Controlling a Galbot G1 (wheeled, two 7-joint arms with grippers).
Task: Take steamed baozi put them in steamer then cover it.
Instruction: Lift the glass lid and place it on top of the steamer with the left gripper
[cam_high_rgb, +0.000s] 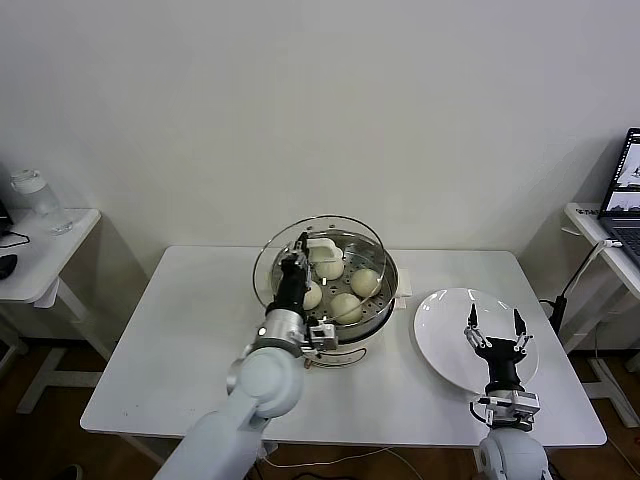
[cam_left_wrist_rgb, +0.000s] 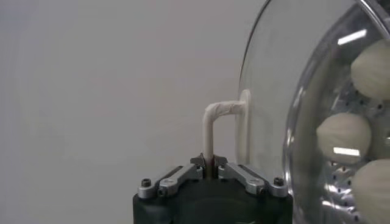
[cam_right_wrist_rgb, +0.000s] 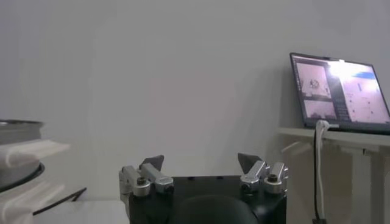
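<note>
On the white bench (cam_high_rgb: 180, 330) the steamer (cam_high_rgb: 375, 318) stands near the middle, somewhat toward the far edge, a shiny steel basket with a perforated floor, and the four steamed baozi (cam_high_rgb: 346, 306) lie inside it, close together, cream-white and smooth. The left pincer (cam_high_rgb: 296, 262) is at the steamer's left side, its jaws closed tight on the thin white handle (cam_left_wrist_rgb: 212, 131) of the cover (cam_high_rgb: 290, 245); the left wrist view shows the handle's bent strip pinched between the two fingertips (cam_left_wrist_rgb: 198, 162), with the glass disc standing on edge just beyond it and the buns visible through the glass. The cover is tilted, not seated: in the head view its clear dome and metal rim lean over the far and left part of the basket, and whether its lower edge touches the steamer's rim cannot be told. To the right of the steamer, toward the bench's right edge, lies a flat white plate (cam_high_rgb: 440, 330) with nothing seen on it. The right pincer (cam_high_rgb: 494, 325) hangs over the plate's near right part, jaws spread wide and gripping nothing; the right wrist view shows its two fingertips (cam_right_wrist_rgb: 153, 163) well apart. A laptop (cam_right_wrist_rgb: 338, 91) sits open on a side table (cam_high_rgb: 590, 225) beyond the bench's right edge
</note>
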